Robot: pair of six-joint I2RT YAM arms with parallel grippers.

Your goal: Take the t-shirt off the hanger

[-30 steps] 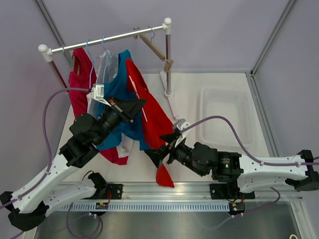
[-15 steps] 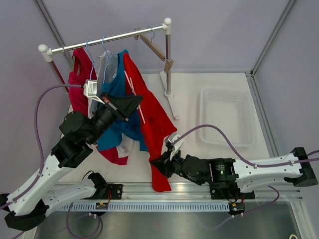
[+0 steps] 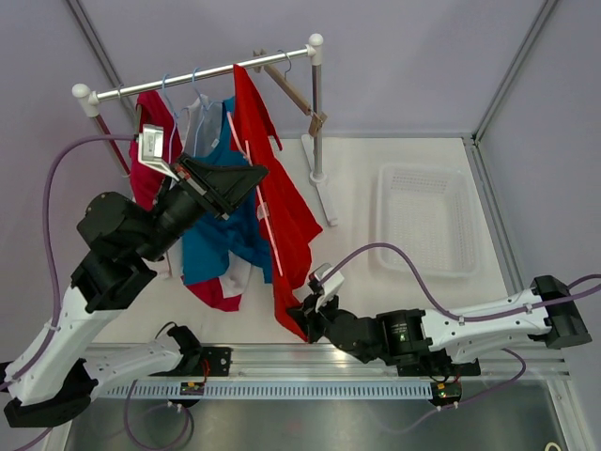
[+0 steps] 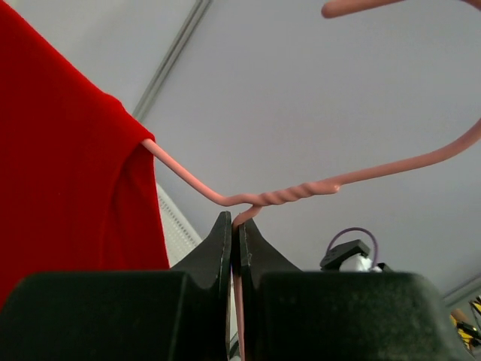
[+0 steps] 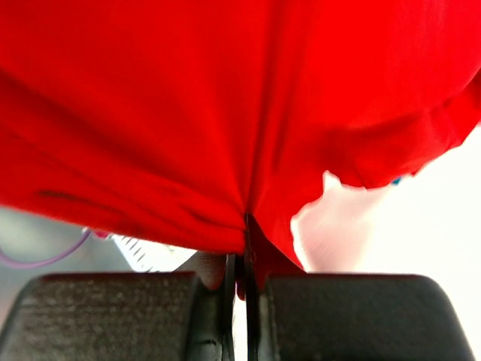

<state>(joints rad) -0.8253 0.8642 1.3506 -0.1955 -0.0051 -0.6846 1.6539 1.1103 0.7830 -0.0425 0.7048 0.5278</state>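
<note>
The red t-shirt point(image 3: 286, 211) hangs stretched on a thin pink wire hanger point(image 3: 270, 230), its top close to the rack's rod. My left gripper point(image 3: 255, 180) is shut on the hanger just under the twisted neck point(image 4: 301, 190), with the wire pinched between the jaws point(image 4: 235, 226). The shirt's shoulder point(image 4: 68, 165) fills the left of that view. Low near the table's front, my right gripper point(image 3: 302, 315) is shut on the shirt's loose shoulder side. Red cloth point(image 5: 225, 113) bunches into the closed jaws point(image 5: 242, 265) in the right wrist view.
The rack's rod point(image 3: 197, 75) carries a blue shirt point(image 3: 221, 235), a crimson shirt point(image 3: 150, 155) and a pale garment point(image 3: 199, 120). A wooden hanger point(image 3: 296, 94) leans by the right post point(image 3: 317, 113). A white basket point(image 3: 427, 221) sits at the right.
My left arm lifted the hanger and red t-shirt up toward the rod. My right gripper moved down and nearer the front edge, then closed from wide open onto the shirt's loose shoulder side.
</note>
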